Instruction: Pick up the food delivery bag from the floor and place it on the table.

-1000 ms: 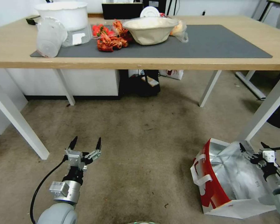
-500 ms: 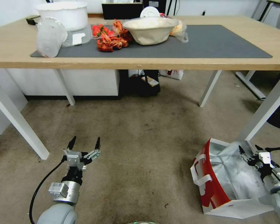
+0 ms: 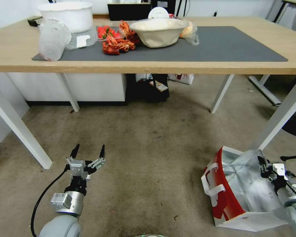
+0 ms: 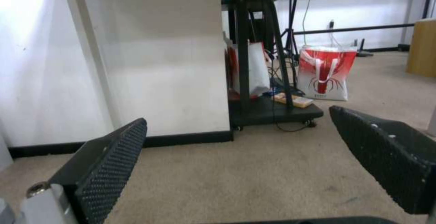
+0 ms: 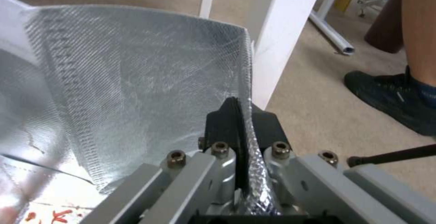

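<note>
The right claw (image 3: 263, 163) has dropped and closed on the food delivery bag's (image 3: 243, 187) foil rim, left claw (image 3: 88, 151) spread wide.

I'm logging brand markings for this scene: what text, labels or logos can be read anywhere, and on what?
No text can be read.
Food delivery bag: small red mark low on its white side, too small to read.
Clear container's white label: blurred.
Red-and-white bag behind the table: a red spidery emblem, no legible words.
Right gripper, its jaws closed on the delivery bag's foil rim: no markings.
</note>
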### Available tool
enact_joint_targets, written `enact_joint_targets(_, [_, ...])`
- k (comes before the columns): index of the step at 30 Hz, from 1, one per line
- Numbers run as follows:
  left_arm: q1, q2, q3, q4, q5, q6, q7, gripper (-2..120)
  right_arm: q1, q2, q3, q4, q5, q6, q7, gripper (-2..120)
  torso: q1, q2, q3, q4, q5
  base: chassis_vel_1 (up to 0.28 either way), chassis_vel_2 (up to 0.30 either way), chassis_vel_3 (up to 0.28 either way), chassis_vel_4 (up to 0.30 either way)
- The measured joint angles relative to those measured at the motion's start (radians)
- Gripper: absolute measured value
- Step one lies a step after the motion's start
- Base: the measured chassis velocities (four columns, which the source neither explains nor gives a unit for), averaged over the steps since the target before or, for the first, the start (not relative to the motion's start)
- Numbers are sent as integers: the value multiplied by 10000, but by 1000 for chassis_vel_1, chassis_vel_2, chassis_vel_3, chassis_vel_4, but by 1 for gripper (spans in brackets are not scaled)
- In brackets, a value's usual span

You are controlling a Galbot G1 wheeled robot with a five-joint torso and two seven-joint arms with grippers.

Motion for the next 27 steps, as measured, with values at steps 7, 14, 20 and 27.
enact_joint_targets(7, [24, -8, -2, -5, -8, -43, -14, 100, -108, 76, 10, 151, 89, 95, 1, 0, 0, 0, 0, -1, 1, 0, 0, 0, 0])
enact_joint_targets(14, [10, -3, -46, 0, -9, -52, -17, 100, -665, 142, 12, 1347, 837, 123, -28, 0, 0, 0, 0, -1, 0, 0, 0, 0, 0])
enact_joint_targets(20, [-24, 37, -81, 4, -27, -31, 62, 100, -1362, 210, -51, 2837, 1857, 78, -79, 0, 0, 1, 0, -1, 0, 0, 0, 0, 0])
enact_joint_targets(27, [-63, 2, -111, 4, -36, -39, 44, 100, -2059, 237, -79, 4481, 2355, -74, -121, 0, 0, 1, 0, 0, -1, 0, 0, 0, 0])
